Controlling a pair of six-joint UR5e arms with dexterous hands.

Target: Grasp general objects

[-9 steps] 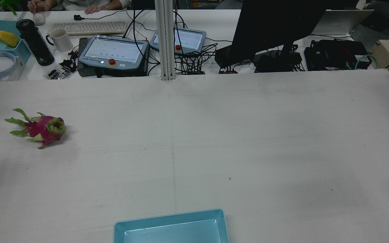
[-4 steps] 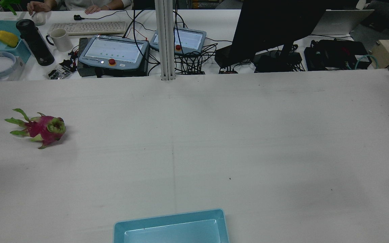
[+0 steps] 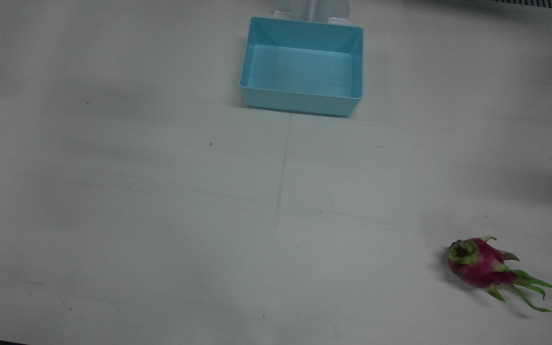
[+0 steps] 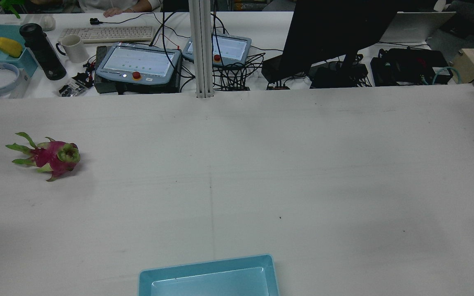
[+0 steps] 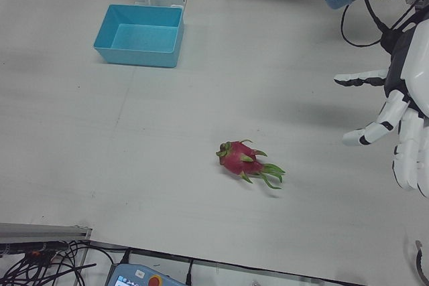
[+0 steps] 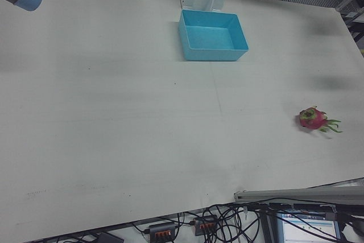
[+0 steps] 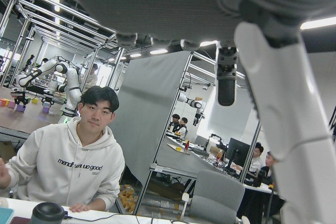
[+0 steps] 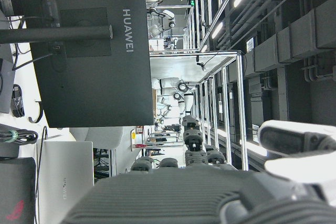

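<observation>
We count 1 magenta dragon fruit with green leafy scales [image 5: 245,163] and 1 light-blue rectangular plastic bin [image 3: 302,66]; nothing lies inside the bin. The fruit lies on its side on the white tabletop [image 3: 161,215], on the robot's left half toward the operators' edge, well apart from the bin, which sits near the robot's edge at the middle.

The left robot hand [image 5: 395,122] appears at the right edge of the left-front view, raised above the tabletop and well apart from the fruit, white fingers [image 5: 369,132] spread, grasping nothing. Of the right robot hand [image 8: 294,153] we see only parts in its own camera; it is released.

The tabletop is matte white with a faint seam down the middle and a few dark specks. Beyond it, the rear view shows 2 teach pendants with red buttons [image 4: 138,63], 1 white mug [image 4: 74,47], 1 keyboard [image 4: 107,33], 1 dark monitor [image 4: 335,28] and tangled cables.
</observation>
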